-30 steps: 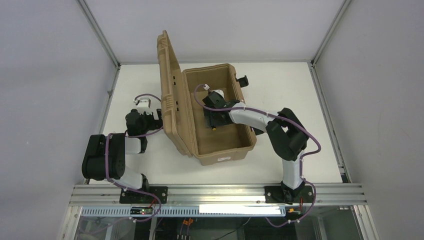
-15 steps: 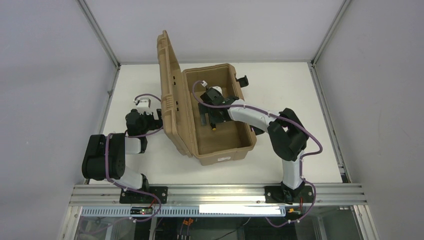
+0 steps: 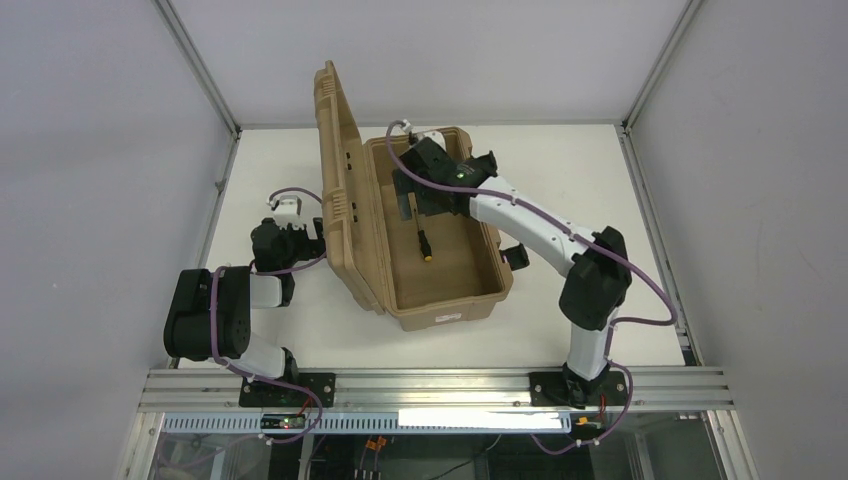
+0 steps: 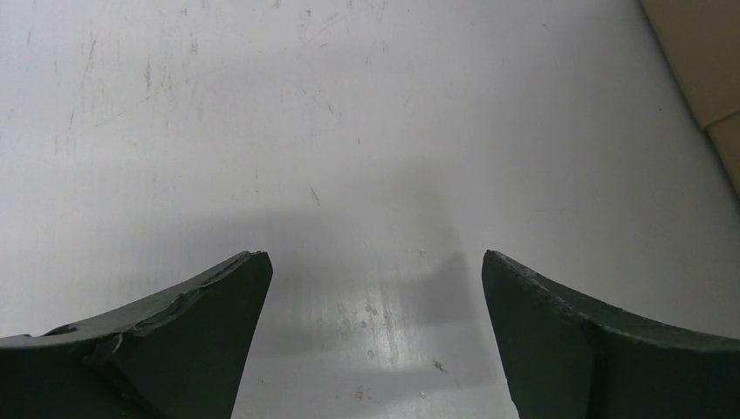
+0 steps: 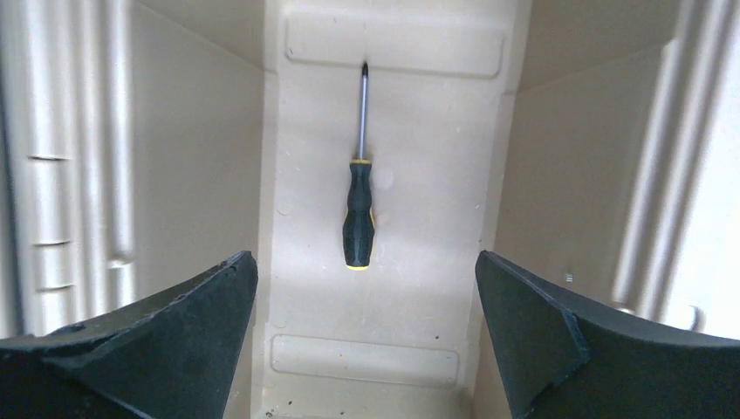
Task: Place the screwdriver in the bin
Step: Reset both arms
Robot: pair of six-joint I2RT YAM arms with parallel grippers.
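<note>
Our right gripper [image 3: 420, 208] hangs over the far end of the large tan rectangular plastic bin [image 3: 470, 300], jaws spread wide and empty, with nothing between the fingers in the wrist view. Below it, the small slim screwdriver with a thin silver metal shaft and a black handle tipped in yellow [image 5: 359, 188] lies flat on the bin's floor, roughly along the bin's length and about midway between the side walls. It touches neither finger. The ribbed hinged lid [image 3: 345, 200] stands open on the left side of the bin.

Our left gripper [image 4: 375, 279] sits low over the white table [image 4: 349, 131] just beside the lid, jaws apart and holding nothing.

We judge the placing step to be finished: the tool is inside the bin and free of the hand. What remains, as we read it, is the retreat. That calls for lifting the right arm straight up until the fingers are above the rim, then drawing it back towards its base without brushing the walls or knocking the raised lid. We see no need for the left arm to move.
</note>
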